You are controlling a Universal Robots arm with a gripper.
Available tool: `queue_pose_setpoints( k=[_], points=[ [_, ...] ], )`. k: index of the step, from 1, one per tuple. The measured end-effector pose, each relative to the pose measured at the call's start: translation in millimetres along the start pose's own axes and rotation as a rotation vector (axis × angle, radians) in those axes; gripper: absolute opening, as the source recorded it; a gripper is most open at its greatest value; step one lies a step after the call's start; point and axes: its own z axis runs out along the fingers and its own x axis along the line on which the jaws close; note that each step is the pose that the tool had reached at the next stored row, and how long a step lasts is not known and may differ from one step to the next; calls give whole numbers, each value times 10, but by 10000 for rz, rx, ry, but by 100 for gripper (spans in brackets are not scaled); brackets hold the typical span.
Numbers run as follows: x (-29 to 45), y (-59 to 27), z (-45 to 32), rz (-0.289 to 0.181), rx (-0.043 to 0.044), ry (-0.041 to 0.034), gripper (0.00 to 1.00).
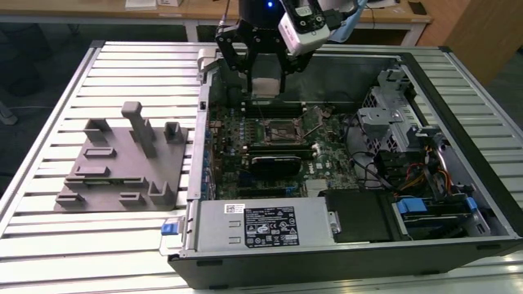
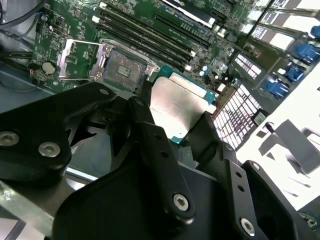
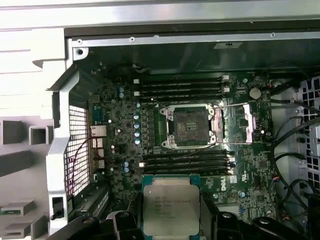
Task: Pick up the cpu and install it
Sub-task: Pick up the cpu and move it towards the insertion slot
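We carry the flat square silvery-topped cpu (image 3: 171, 205), clamped by its edges in our black gripper (image 3: 171, 222); the open black socket frame (image 3: 191, 126) lies ahead, unfilled, awaiting alignment.

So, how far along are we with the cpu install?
Pickup looks done: the gripper is shut on the cpu, held above the motherboard. The socket sits open and empty, so seating the cpu is left.
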Motion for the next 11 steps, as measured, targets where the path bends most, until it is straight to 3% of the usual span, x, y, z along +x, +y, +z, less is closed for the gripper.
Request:
queue_pose_setpoints(
  k=[11],
  points=[
    [-31, 5, 189, -1, 21, 3, 54]
  ],
)
